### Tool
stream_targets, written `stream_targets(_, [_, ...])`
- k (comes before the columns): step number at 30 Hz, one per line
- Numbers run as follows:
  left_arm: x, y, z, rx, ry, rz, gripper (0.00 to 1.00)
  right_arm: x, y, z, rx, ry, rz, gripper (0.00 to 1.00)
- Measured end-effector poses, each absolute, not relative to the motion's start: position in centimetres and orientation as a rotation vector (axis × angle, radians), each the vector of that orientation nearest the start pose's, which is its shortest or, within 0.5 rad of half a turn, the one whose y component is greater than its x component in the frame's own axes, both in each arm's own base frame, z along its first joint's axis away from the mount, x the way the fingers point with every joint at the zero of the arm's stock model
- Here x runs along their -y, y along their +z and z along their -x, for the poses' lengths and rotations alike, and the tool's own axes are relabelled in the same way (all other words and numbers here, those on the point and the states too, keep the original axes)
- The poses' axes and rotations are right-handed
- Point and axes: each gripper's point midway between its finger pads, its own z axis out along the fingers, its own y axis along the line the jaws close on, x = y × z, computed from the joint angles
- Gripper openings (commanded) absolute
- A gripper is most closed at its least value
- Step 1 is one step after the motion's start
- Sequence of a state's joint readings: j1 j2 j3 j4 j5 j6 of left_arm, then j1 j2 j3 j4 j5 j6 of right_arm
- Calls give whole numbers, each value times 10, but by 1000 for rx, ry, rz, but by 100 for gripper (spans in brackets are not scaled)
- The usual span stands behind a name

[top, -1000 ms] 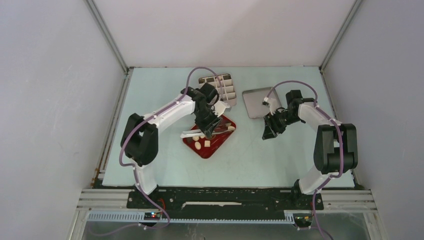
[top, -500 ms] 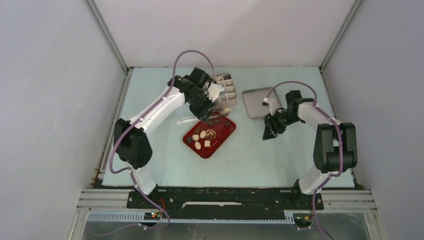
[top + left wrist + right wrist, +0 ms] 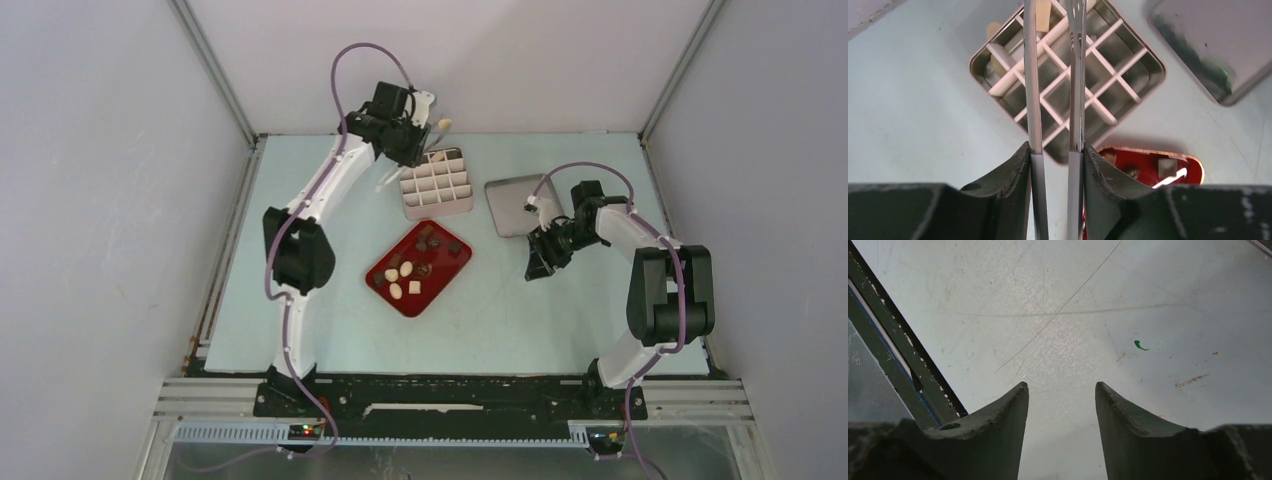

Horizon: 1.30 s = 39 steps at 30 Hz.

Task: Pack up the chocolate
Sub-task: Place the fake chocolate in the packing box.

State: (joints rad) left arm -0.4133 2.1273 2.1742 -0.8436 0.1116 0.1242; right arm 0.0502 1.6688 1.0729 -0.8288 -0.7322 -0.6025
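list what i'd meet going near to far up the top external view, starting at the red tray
red plastic tray of dark and cream chocolates → silver metal box with white grid dividers → cream chocolate piece at the tips of the metal tongs

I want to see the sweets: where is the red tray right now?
In the top view the red tray lies near mid-table, just nearer the arms' bases than the divided box, left of the grey lid.

One red tray (image 3: 441, 276); one divided box (image 3: 436, 210); one lid (image 3: 511, 206); roughly a dozen chocolates (image 3: 406, 268)
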Motion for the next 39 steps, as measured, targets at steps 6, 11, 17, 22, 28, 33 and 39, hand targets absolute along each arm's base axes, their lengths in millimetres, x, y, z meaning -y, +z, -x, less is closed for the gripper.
stream_targets(6, [246,159,-523,-2314,-290,-633,11,-112,65,-276,-2493,925,916,55])
stream_targets(11, [250,138,-526,-2343,-303,-624,13,-111,65,-276,-2494,923,907,55])
stream_targets(17, [255,132,-526,-2351,-338,-626,14,-110,65,-276,-2496,923,905,55])
stream_targets(22, [259,124,-526,-2361,-364,-632,17,-110,65,-276,-2496,924,905,55])
stream_targets(28, [262,112,-530,-2372,-370,-628,31,-110,65,-276,-2498,921,905,55])
stream_targets(33, [263,107,-530,-2382,-370,-628,39,-110,63,-276,-2503,922,904,55])
stream_targets(39, [264,108,-530,-2380,-370,-629,47,-110,61,-276,-2510,927,903,55])
